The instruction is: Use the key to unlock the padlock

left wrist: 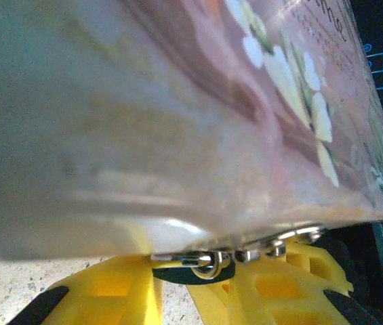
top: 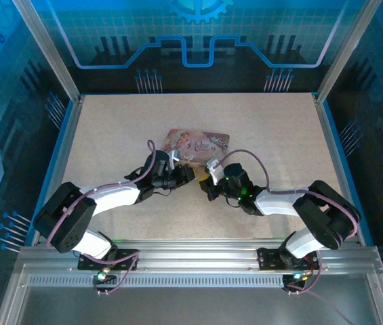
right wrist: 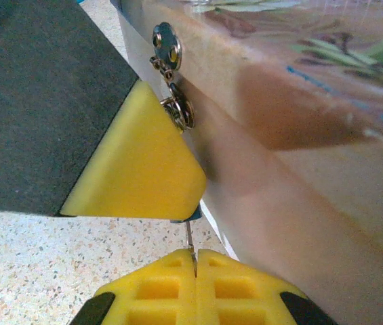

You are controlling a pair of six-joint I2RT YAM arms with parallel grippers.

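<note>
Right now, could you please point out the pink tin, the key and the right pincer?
pink tin [top: 198, 141], top view, middle of its lid.
key [right wrist: 189, 238], right wrist view, thin shaft above the fingertips.
right pincer [right wrist: 195, 261], right wrist view, between its shut fingertips.

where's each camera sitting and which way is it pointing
Top external: above and behind the bases, looking down at the table; both arms, left tool and right tool meeting at the pink tin.
Left wrist: on the left arm, against the tin; its yellow fingers at the bottom.
Right wrist: on the right arm, looking along the tin; its shut tool pinches a sliver, likely the key.
Shared: the tin, and metal rings in both wrist views.
</note>
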